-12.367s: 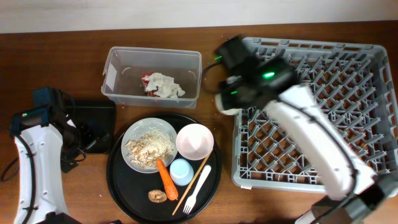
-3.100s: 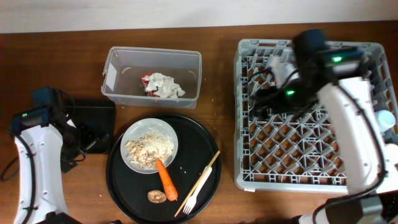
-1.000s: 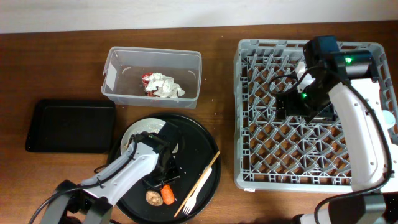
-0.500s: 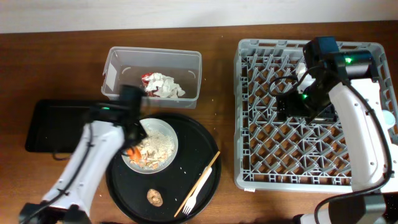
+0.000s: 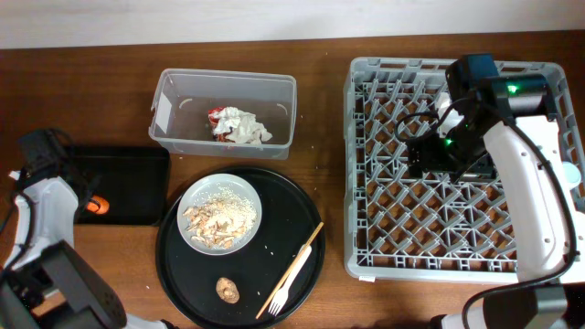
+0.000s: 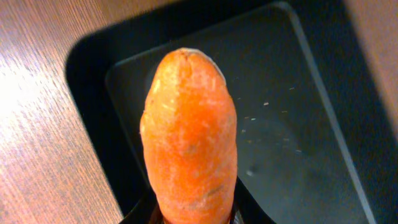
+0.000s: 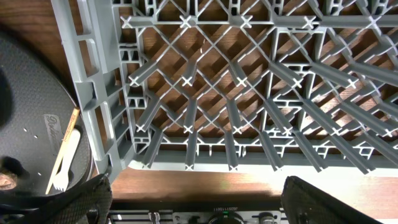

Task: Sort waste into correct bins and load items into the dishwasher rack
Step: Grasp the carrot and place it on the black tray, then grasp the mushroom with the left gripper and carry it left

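Observation:
My left gripper (image 5: 96, 203) is shut on the orange carrot (image 5: 101, 205), holding it over the left end of the flat black tray (image 5: 132, 174). In the left wrist view the carrot (image 6: 188, 137) stands out of the jaws above the tray (image 6: 292, 93). The clear tub (image 5: 224, 114) holds white tissues (image 5: 243, 126) and a red wrapper (image 5: 214, 115). The white plate (image 5: 219, 215) carries the beige food heap. A brown lump (image 5: 228, 290), chopsticks (image 5: 297, 263) and fork (image 5: 279, 297) lie nearby. My right gripper (image 5: 446, 155) hangs open over the grey rack (image 5: 411, 219), nothing between its fingers (image 7: 68, 202).
The plate, lump, chopsticks and fork rest on a large round black tray (image 5: 283, 224). A light blue cup (image 5: 571, 174) shows at the rack's right edge. The right wrist view looks down past the rack's left wall (image 7: 249, 155) to the fork (image 7: 65, 165).
My left arm has swung from the plate to the far left, carrying the carrot over the flat black tray. The right arm has also moved.

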`<state>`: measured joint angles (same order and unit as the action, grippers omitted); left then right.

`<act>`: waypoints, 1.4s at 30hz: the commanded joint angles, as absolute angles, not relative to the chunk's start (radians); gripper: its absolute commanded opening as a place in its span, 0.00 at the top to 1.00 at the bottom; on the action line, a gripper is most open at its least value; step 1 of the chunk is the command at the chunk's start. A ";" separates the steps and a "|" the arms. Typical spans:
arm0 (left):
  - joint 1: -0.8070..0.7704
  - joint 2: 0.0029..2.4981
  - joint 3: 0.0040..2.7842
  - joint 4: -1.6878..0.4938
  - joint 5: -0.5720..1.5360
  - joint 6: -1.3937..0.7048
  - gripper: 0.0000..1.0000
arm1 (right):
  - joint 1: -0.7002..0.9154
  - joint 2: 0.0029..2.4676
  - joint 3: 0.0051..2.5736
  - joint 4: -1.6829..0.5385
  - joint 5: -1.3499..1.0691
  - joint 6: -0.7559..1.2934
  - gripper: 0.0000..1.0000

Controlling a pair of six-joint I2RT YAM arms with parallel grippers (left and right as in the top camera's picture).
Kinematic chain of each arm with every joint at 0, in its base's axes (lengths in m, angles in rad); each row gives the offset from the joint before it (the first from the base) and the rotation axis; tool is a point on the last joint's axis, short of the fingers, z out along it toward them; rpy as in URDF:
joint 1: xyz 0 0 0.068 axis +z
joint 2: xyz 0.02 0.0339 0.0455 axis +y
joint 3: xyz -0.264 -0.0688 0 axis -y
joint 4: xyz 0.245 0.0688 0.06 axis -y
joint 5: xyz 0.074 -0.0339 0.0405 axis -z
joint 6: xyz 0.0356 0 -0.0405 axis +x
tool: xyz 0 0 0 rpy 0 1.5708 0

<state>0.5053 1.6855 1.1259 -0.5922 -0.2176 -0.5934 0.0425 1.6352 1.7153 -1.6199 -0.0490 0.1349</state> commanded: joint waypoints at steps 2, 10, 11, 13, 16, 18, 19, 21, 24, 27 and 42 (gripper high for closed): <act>0.514 1.735 1.138 -0.574 -0.223 -0.578 0.68 | 0.038 1.612 1.715 -1.620 -0.040 0.136 0.09; 0.511 1.699 1.169 -0.616 -0.082 -0.521 0.13 | 0.038 1.612 1.715 -1.625 -0.040 0.135 0.09; 0.498 1.656 1.185 -0.658 -0.039 -0.521 0.13 | 0.038 1.612 1.715 -1.625 -0.040 0.135 0.09; 0.460 1.597 1.187 -0.709 -0.021 -0.521 0.08 | 0.038 1.613 1.715 -1.625 -0.040 0.135 0.08; 0.327 1.502 1.187 -0.903 -0.020 -0.522 0.06 | 0.038 1.613 1.715 -1.628 -0.040 0.134 0.07; 0.205 1.492 1.186 -1.068 -0.013 -0.522 0.04 | 0.038 1.613 1.715 -1.629 -0.040 0.135 0.06; 0.140 1.492 1.179 -1.142 -0.013 -0.522 0.02 | 0.038 1.613 1.715 -1.633 -0.040 0.134 0.05; -0.025 1.492 1.146 -1.277 0.017 -0.522 0.01 | 0.038 1.613 1.715 -1.636 -0.040 0.130 0.05; -0.187 1.492 1.063 -1.328 0.100 -0.530 0.01 | 0.038 1.613 1.715 -1.639 -0.040 0.111 0.05; -0.302 1.492 0.954 -1.317 0.135 -0.594 0.01 | 0.038 1.613 1.715 -1.639 -0.040 0.111 0.05; -0.458 1.492 0.653 -1.003 0.187 -0.648 0.11 | 0.038 1.613 1.715 -1.642 -0.040 0.112 0.06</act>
